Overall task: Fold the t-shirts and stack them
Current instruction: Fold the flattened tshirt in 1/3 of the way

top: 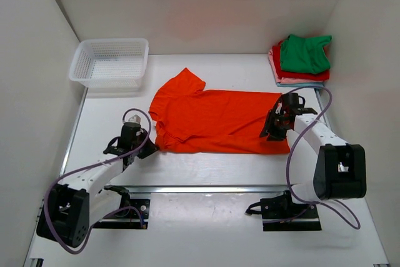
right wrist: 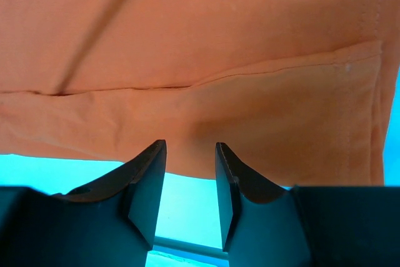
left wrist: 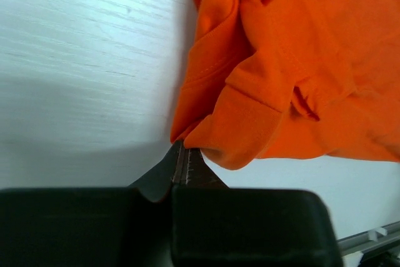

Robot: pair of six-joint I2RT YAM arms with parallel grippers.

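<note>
The bright orange t-shirt (top: 219, 120) lies spread flat in the middle of the table, its collar end to the left and its hem to the right. My left gripper (top: 150, 147) is at the shirt's near left corner. In the left wrist view its jaws (left wrist: 183, 148) are pressed together, with the bunched sleeve edge of the shirt (left wrist: 281, 60) caught at their tips. My right gripper (top: 273, 130) is at the near right hem. In the right wrist view it (right wrist: 190, 148) stands open, its tips over the edge of the shirt (right wrist: 200, 48), pinching nothing.
A stack of folded t-shirts (top: 303, 60), green on top of red, pink and light blue, sits in the back right corner. A white mesh basket (top: 109, 60) stands at the back left. White walls close in the table on three sides.
</note>
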